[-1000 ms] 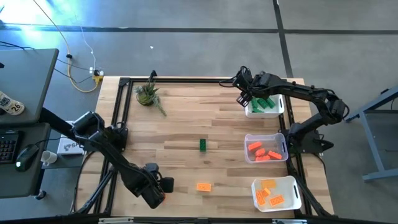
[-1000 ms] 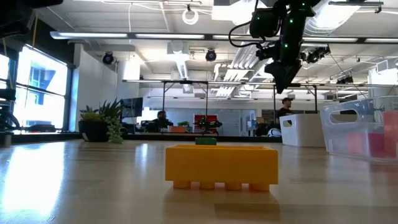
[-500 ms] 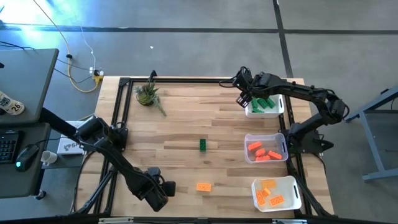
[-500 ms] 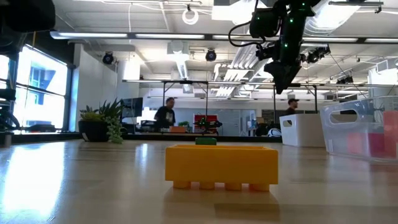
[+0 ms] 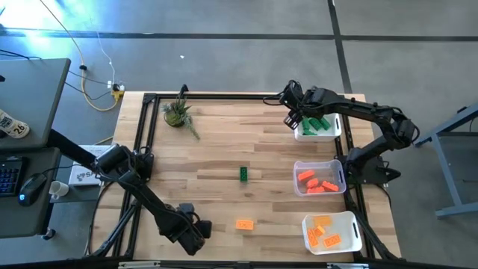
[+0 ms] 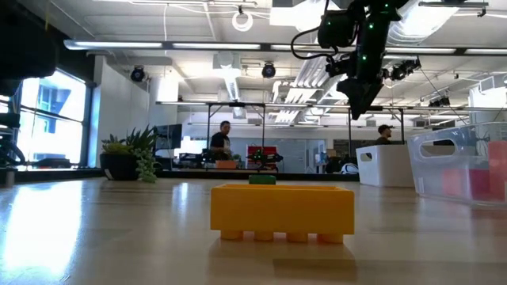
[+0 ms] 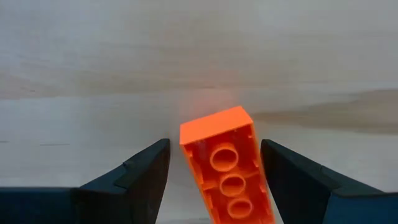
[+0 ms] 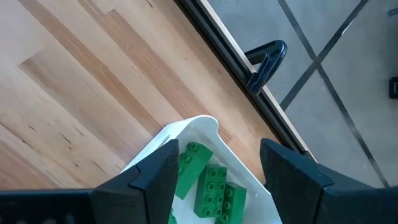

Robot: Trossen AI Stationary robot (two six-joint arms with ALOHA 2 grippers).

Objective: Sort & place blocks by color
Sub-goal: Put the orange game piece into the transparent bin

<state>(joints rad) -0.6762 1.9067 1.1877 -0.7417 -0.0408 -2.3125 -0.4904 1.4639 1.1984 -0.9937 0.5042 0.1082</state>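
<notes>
Left hand (image 5: 196,232) low at the bench's near edge, fingers spread, grasping nothing; in its wrist view an orange block (image 7: 227,171) lies on the wood between the two fingers (image 7: 134,174), a gap showing on each side. From above that block is hidden under the hand; a yellow-orange one sits off to the right, with bare wood around it. Right hand (image 5: 292,117) hangs above the far bin (image 5: 334,134), at its inner rim, fingers apart and empty; its wrist view looks down on green blocks (image 8: 208,183) lying in the bin, the bin's corner near the black frame (image 8: 205,28) that edges the bench. One green block (image 5: 243,174) lies alone mid-bench, well apart from both hands, open wood all round. Three white bins in a row along the right edge: green blocks in the far one, red-orange blocks (image 5: 317,181) in the middle bin (image 5: 297,166), yellow-orange blocks (image 5: 326,230) in the near bin (image 5: 354,246). Plant (image 5: 177,113) at the far left corner. Bench (image 5: 216,149) is pale wood planks with a black rail all round. Low view: the yellow-orange block (image 6: 282,210) close in front, plant (image 6: 131,157) at left, a workshop room behind with people standing at far benches.
</notes>
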